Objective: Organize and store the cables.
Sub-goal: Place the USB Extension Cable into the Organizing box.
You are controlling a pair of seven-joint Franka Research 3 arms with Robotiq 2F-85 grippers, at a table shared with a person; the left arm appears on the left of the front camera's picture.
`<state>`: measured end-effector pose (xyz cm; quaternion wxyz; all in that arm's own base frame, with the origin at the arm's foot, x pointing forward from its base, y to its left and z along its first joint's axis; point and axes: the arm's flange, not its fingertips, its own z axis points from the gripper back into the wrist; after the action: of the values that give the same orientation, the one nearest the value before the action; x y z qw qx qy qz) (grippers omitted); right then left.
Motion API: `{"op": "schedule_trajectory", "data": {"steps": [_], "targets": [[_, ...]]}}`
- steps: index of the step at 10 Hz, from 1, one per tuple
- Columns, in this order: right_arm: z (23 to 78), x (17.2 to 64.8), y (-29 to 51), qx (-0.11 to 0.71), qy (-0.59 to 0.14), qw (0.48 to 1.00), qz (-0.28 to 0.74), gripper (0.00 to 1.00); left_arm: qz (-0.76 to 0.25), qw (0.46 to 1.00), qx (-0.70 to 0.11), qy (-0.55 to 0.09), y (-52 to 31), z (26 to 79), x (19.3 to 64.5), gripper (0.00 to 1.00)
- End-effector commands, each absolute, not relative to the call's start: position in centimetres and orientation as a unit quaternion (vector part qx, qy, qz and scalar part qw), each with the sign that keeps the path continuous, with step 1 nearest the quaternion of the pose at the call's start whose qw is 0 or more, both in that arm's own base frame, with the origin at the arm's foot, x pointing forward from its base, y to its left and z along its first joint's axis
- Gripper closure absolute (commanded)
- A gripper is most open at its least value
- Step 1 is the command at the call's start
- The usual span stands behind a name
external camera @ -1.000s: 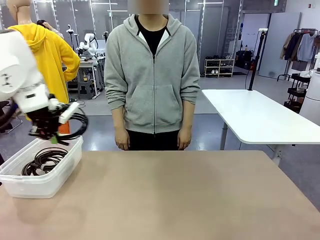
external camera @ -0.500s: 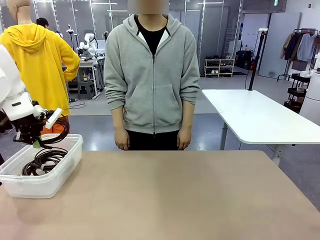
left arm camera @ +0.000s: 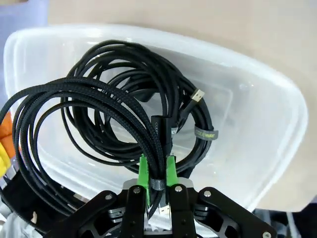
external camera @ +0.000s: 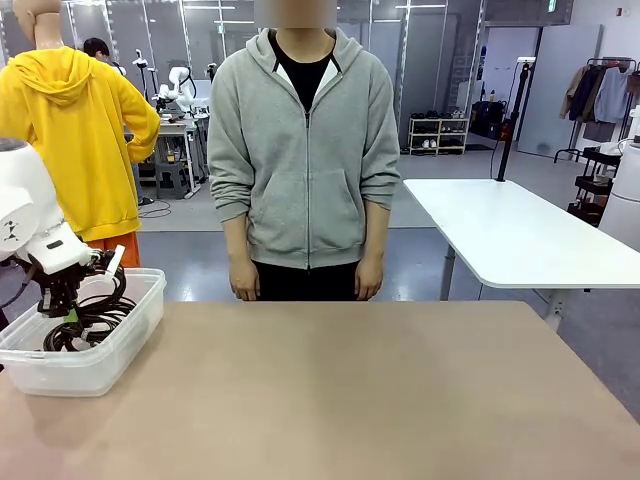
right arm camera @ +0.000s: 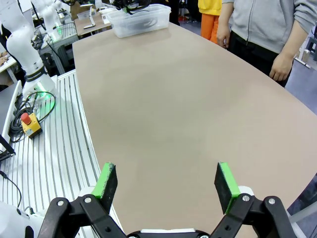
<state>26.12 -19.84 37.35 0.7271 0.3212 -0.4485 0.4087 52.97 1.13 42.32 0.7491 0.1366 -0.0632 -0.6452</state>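
Observation:
My left gripper (external camera: 67, 308) hangs just over the clear plastic bin (external camera: 130, 335) at the table's left edge, shut on a coil of braided black cable (external camera: 108, 288). In the left wrist view the green fingertips (left arm camera: 143, 173) of the gripper (left arm camera: 157, 174) pinch that braided cable (left arm camera: 54, 94) at its wrap. Under it, inside the bin (left arm camera: 277, 89), lies another coiled black cable (left arm camera: 126, 57) with a gold plug end. My right gripper (right arm camera: 166, 183) stands open over bare table, holding nothing.
A person in a grey hoodie (external camera: 305, 150) stands at the far edge of the tan table (external camera: 350, 390), hands down. A white table (external camera: 500, 230) is behind to the right. The right wrist view has the bin (right arm camera: 138, 17) far off and a floor rail with an emergency stop (right arm camera: 27, 124).
My left gripper has come down and leftward with the braided coil, from above the bin's far rim to just over the cables inside it. The right gripper is unchanged.

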Motion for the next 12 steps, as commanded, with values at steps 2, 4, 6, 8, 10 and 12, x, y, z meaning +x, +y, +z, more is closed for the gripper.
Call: {"op": "schedule_trajectory", "data": {"steps": [2, 4, 6, 8, 10, 12], "targets": [[37.2, 26.1, -19.8, 0.321, -0.451, 0.722, 0.415, 0.00, -0.609, 0.779, 0.134, -0.066, 0.6, 41.5, 53.9, 0.75], [37.2, 26.1, -19.8, 0.321, -0.451, 0.722, 0.415, 0.00, -0.595, 0.791, 0.124, -0.072, 0.4, 41.5, 53.3, 0.43], [37.2, 26.1, -19.8, 0.321, -0.451, 0.722, 0.415, 0.00, -0.590, 0.793, 0.129, -0.074, -0.1, 41.8, 52.8, 0.11], [37.2, 26.1, -19.8, 0.321, -0.451, 0.722, 0.415, 0.00, -0.579, 0.800, 0.133, -0.081, -0.6, 42.5, 52.3, 0.00], [37.2, 26.1, -19.8, 0.321, -0.451, 0.722, 0.415, 0.00, -0.561, 0.809, 0.150, -0.086, -0.9, 43.2, 51.6, 0.00], [37.2, 26.1, -19.8, 0.321, -0.451, 0.722, 0.415, 0.00, -0.539, 0.819, 0.160, -0.110, -1.5, 43.9, 50.6, 0.00]]}}
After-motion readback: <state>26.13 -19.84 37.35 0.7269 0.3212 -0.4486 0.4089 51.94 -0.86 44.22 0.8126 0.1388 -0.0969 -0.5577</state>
